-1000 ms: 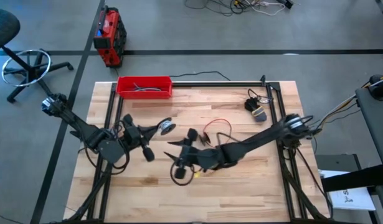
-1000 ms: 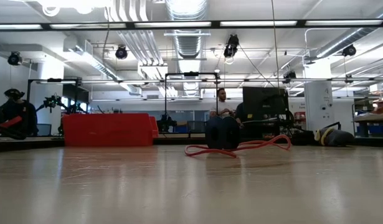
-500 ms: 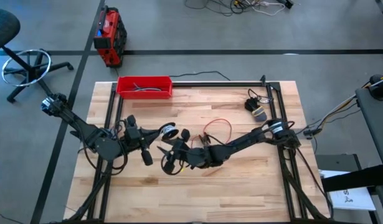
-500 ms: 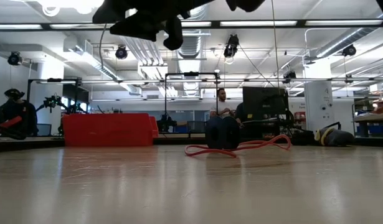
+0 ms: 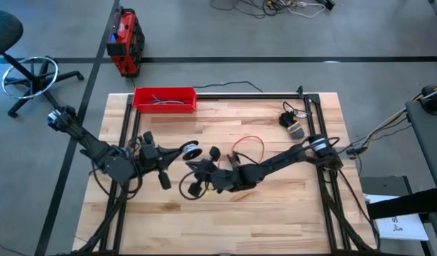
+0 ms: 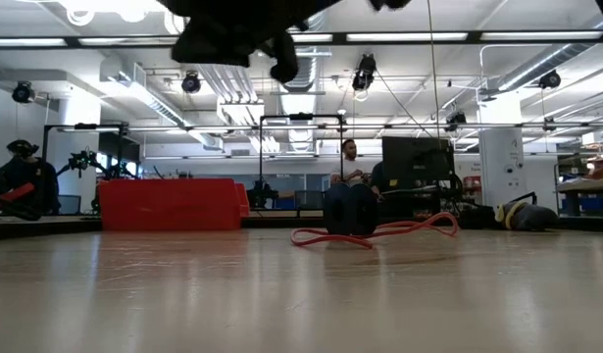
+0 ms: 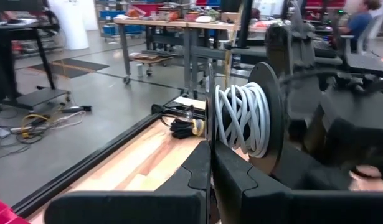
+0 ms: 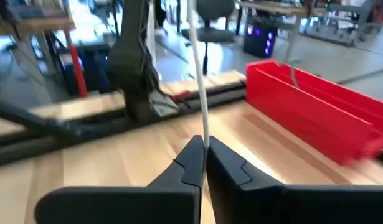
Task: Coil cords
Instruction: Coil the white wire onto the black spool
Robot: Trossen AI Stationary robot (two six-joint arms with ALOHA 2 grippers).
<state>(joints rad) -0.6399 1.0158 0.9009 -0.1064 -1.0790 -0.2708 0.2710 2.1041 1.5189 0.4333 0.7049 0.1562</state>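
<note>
The white cord is wound in a coil [image 7: 241, 118] between two black discs, held above the table's middle [image 5: 192, 150]. My left gripper [image 7: 210, 169] [image 5: 177, 151] is shut on one disc. From the coil a free strand [image 8: 197, 68] runs to my right gripper [image 8: 203, 149] [image 5: 195, 183], which is shut on it just nearer the table's front. The red cord [image 5: 247, 146] [image 6: 375, 233] lies in loose loops on the table, right of both grippers. In the low view both grippers show only as dark shapes [image 6: 237, 34] at the top. My left gripper pinches the thin black disc [image 7: 209, 134] at one end of the white coil by its rim, between its two fingers. The disc stands on edge, and the coil is lifted clear of the table. My right gripper pinches a single strand of the white cord [image 8: 204, 138] between its two fingertips. The fingers lie across the strand, which runs straight away from them and clear of the table.
A red tray [image 5: 165, 99] [image 8: 316, 112] with dark grey cables stands at the far left edge. A small grey and black object [image 5: 293, 126] lies at the far right. A black rail frame [image 5: 312, 114] borders the table. Bare wood lies near the front edge.
My right gripper has gone toward the table's left edge and a little toward its far edge, carrying the white strand up to the coil. Both grippers have come into the top of the low view. My left gripper keeps the coil about where it was.
</note>
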